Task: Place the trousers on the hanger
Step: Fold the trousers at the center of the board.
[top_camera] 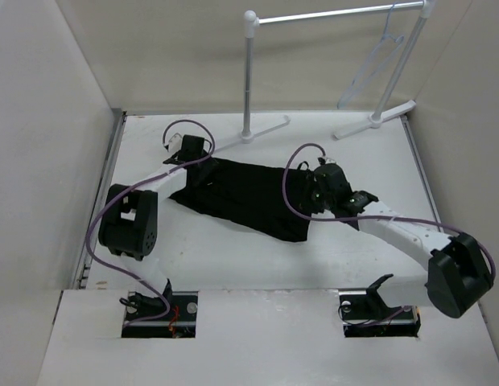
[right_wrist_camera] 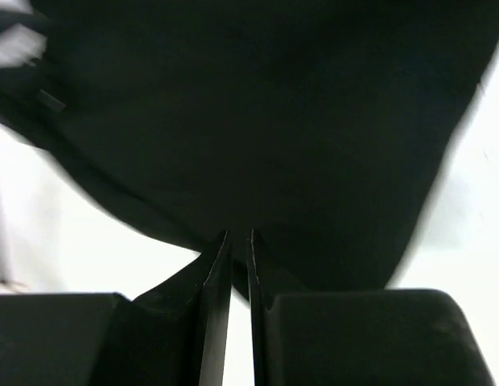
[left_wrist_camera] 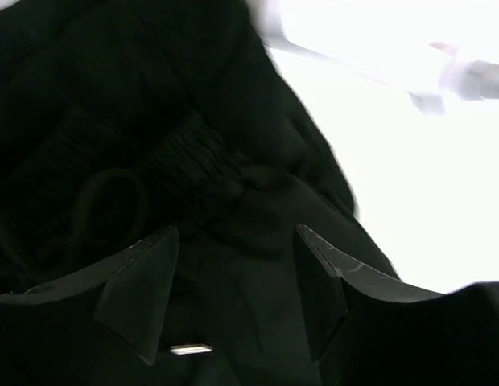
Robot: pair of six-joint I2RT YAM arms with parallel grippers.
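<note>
The large black soft cloth trousers [top_camera: 241, 197] lie spread flat in the middle of the white table [top_camera: 233, 257], running from the centre-left down to the centre-right of the top view. They are not yet lifted. The thin pale triangular wire hanger [top_camera: 377, 58] hangs by its hook at the upper right of the frame, on the thick white tube rail stand [top_camera: 248, 80], well apart from the cloth. So the task is at its beginning, in my judgement.

The left gripper [top_camera: 193, 157] is at the upper-left end of the garment. In the left wrist view its fingers [left_wrist_camera: 141, 281] stand apart, nothing clamped, over the gathered elastic waistband [left_wrist_camera: 177, 161] w/ a drawstring loop [left_wrist_camera: 113, 201] beside. Prob. it is placed there because the waistband is thick and gives a firm hold.

The right gripper [top_camera: 312, 199] is at the lower-right end. Its fingertips [right_wrist_camera: 221, 249] are pressed almost together, only a thin slit btw. them, right at the edge of the cloth. Whether a fold is nipped there, I cannot tell.

One arm at each end makes sense: a garment this big needs two holds to be raised and brought to the hanger w/o dragging.
</note>
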